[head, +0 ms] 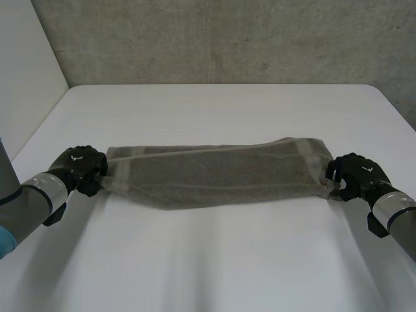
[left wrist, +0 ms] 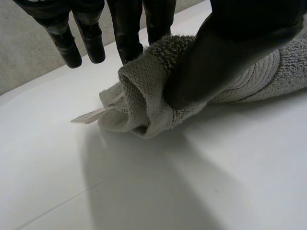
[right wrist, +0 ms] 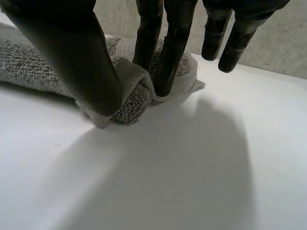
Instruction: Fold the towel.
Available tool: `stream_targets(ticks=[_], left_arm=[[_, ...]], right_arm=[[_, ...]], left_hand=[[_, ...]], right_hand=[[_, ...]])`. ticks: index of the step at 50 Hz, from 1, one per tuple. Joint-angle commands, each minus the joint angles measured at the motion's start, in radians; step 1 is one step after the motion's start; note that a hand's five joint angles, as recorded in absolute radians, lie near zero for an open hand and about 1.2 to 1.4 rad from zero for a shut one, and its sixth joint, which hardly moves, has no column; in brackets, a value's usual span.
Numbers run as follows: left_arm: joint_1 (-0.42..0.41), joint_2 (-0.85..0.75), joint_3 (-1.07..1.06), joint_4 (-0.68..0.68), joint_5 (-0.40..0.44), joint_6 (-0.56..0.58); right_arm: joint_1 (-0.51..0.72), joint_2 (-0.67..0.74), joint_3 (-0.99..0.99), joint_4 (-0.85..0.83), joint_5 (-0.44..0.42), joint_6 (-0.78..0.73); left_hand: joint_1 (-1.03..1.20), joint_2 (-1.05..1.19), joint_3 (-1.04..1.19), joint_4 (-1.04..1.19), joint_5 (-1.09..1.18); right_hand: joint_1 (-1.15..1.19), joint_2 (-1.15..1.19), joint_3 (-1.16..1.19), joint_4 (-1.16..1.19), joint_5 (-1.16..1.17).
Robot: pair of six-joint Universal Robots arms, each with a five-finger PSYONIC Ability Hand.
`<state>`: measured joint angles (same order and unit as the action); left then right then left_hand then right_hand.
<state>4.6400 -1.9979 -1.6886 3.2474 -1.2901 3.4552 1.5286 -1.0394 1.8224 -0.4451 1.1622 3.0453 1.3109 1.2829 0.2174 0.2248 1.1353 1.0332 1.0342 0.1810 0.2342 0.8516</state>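
A grey towel [head: 214, 172] lies folded into a long band across the white table [head: 214, 260]. My left hand [head: 81, 168] is at the towel's left end and my right hand [head: 354, 174] at its right end. In the left wrist view the thumb [left wrist: 216, 52] presses the bunched end of the towel [left wrist: 144, 91] against the fingers, and a white label [left wrist: 88, 116] sticks out from it. In the right wrist view the thumb [right wrist: 81, 57] and two fingers [right wrist: 168, 52] pinch the rolled end of the towel [right wrist: 29, 62]. The other fingers hang straight beside it.
A grey concrete wall [head: 227, 39] runs behind the table's far edge. A white panel [head: 26, 71] stands at the far left. Both forearms rest low near the table's front corners.
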Motion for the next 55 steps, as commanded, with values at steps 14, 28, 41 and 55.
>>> stream_targets(ticks=[14,28,41,55], left_arm=[[0.005,0.002,-0.005,0.000,0.000,0.001],[0.008,0.039,-0.026,-0.006,0.000,-0.001],[0.005,0.041,-0.049,-0.009,-0.002,0.001],[-0.009,0.083,-0.098,-0.012,-0.002,0.001]], right_arm=[[-0.005,0.013,-0.015,-0.021,-0.004,0.000],[-0.125,-0.057,-0.005,0.023,-0.087,-0.196],[-0.136,-0.048,-0.021,0.112,-0.193,-0.374],[-0.198,-0.047,-0.092,0.181,-0.228,-0.526]], left_hand=[[-0.011,0.017,-0.043,-0.050,-0.010],[0.039,0.067,-0.043,-0.050,0.040],[0.039,0.067,-0.043,-0.050,0.040],[0.039,0.067,-0.043,-0.050,0.040]], right_hand=[[0.363,0.362,-0.007,-0.060,0.370],[0.363,0.362,-0.007,-0.060,0.370],[0.363,0.362,-0.007,-0.060,0.370],[0.363,0.362,-0.007,-0.060,0.370]])
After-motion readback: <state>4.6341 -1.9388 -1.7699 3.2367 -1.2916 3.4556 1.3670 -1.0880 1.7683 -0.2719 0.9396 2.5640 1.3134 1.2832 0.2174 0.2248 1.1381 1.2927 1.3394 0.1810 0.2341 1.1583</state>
